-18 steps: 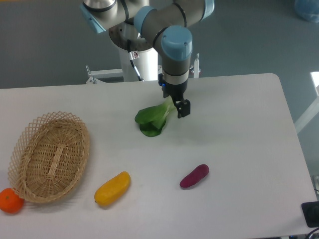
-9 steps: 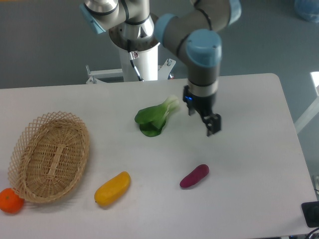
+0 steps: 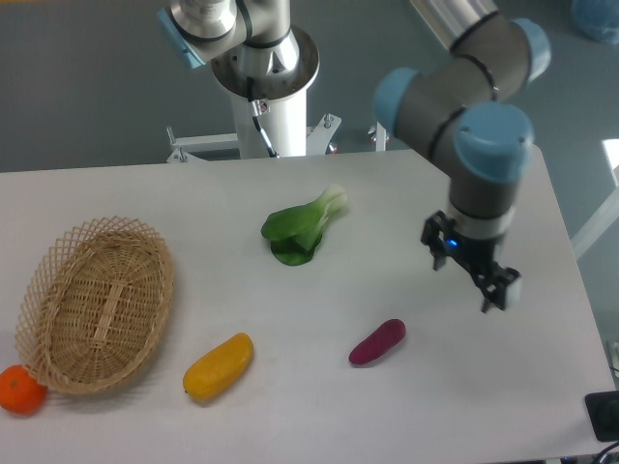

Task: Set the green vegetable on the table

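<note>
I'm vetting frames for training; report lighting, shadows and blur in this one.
Fixed camera: soft, even lighting, mild glare on the table; only faint shadows under the green vegetable and purple vegetable; the gripper looks slightly motion-blurred, the rest sharp.

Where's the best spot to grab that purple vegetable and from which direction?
Probably grip the purple vegetable across its narrow middle, coming straight down from above. It lies flat on the table, long axis running lower-left to upper-right, so the fingers should close across that axis. Nothing crowds either side.
</note>
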Action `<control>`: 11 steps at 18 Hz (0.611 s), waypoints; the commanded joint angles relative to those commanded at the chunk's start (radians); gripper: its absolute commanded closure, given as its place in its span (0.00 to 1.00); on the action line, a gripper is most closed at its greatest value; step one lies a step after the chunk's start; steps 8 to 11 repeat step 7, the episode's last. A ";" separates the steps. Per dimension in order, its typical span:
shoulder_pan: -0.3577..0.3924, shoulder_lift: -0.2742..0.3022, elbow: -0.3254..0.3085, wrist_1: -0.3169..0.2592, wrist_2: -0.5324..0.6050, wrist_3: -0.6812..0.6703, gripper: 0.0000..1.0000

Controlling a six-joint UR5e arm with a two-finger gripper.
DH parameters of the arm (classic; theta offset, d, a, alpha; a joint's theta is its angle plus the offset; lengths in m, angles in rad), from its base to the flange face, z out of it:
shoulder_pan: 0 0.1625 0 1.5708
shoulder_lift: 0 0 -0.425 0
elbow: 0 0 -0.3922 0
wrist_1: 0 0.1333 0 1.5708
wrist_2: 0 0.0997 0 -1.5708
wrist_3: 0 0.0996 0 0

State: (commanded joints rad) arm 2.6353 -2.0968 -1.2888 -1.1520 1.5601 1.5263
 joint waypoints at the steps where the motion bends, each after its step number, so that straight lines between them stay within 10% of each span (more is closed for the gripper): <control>1: 0.008 -0.023 0.025 -0.003 0.000 0.002 0.00; 11: 0.014 -0.105 0.109 -0.003 0.035 0.011 0.00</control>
